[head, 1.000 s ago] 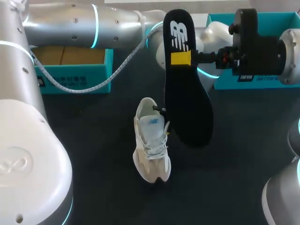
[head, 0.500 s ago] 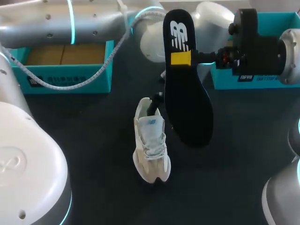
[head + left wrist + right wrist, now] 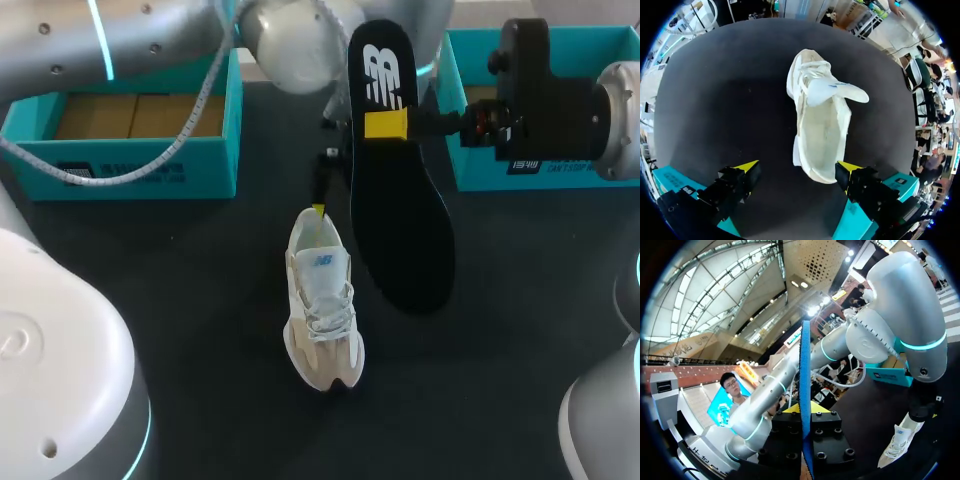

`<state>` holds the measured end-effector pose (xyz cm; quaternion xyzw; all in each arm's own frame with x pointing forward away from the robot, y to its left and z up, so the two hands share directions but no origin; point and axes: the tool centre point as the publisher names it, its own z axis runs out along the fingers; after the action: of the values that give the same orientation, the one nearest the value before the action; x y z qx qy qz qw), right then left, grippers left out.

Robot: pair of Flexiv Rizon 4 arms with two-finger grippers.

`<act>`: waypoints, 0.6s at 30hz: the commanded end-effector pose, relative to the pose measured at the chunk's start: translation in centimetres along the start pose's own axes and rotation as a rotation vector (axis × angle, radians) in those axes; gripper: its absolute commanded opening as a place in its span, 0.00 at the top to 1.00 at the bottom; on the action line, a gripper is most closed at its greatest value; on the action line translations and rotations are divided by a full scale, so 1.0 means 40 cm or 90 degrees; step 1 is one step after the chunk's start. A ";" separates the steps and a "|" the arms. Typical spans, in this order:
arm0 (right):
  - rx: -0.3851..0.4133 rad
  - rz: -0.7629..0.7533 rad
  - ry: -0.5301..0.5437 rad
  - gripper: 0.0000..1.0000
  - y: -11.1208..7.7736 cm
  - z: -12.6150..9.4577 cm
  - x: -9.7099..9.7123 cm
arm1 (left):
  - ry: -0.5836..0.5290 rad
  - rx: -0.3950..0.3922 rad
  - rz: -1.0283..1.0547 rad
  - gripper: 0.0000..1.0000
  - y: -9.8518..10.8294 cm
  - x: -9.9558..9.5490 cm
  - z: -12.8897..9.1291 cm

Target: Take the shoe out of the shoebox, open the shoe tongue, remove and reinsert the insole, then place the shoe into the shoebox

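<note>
A cream sneaker (image 3: 322,305) lies on the dark table, toe toward me, with its tongue (image 3: 836,90) pulled up and the opening bare. My left gripper (image 3: 330,200) hangs open just above and behind the heel, holding nothing; in the left wrist view its yellow fingertips (image 3: 747,166) stand wide either side of the heel of the sneaker (image 3: 821,131). My right gripper (image 3: 392,125) is shut on the black insole (image 3: 398,215), which hangs upright beside the shoe. The right wrist view shows the insole (image 3: 805,390) edge-on between the fingers and the sneaker (image 3: 897,445) below.
An open teal shoebox (image 3: 215,170) stands at the back left. A second teal box (image 3: 455,150) stands at the back right behind my right arm. My left arm (image 3: 120,40) crosses over the left box.
My left gripper has opened, let go at the shoe's opening and drawn up and back from it. The left arm swung toward the back. The right arm and the insole have not moved.
</note>
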<state>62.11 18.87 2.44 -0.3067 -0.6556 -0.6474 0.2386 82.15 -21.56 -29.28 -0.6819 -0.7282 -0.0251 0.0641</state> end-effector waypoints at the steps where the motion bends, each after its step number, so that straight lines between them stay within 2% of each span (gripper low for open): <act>1: -0.059 0.066 -0.014 1.00 0.009 -0.017 -0.019 | -0.121 0.008 0.053 0.00 0.019 0.045 -0.034; 3: -0.060 0.081 -0.039 1.00 0.018 -0.034 -0.033 | -0.165 0.014 0.087 0.00 0.027 0.056 -0.047; 8: -0.046 0.095 -0.045 1.00 0.046 -0.074 -0.077 | -0.238 0.019 0.127 0.00 0.042 0.071 -0.066; 12: -0.046 0.129 -0.055 1.00 0.066 -0.112 -0.145 | -0.291 -0.001 0.130 0.00 0.043 0.096 -0.108; 18: -0.050 0.163 -0.066 1.00 0.119 -0.138 -0.226 | -0.362 -0.036 0.112 0.00 0.043 0.132 -0.181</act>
<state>69.55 12.28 -0.42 -0.4336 -0.5882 -0.6296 0.2637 85.00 -18.96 -22.92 -0.7417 -0.6640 0.0744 -0.0587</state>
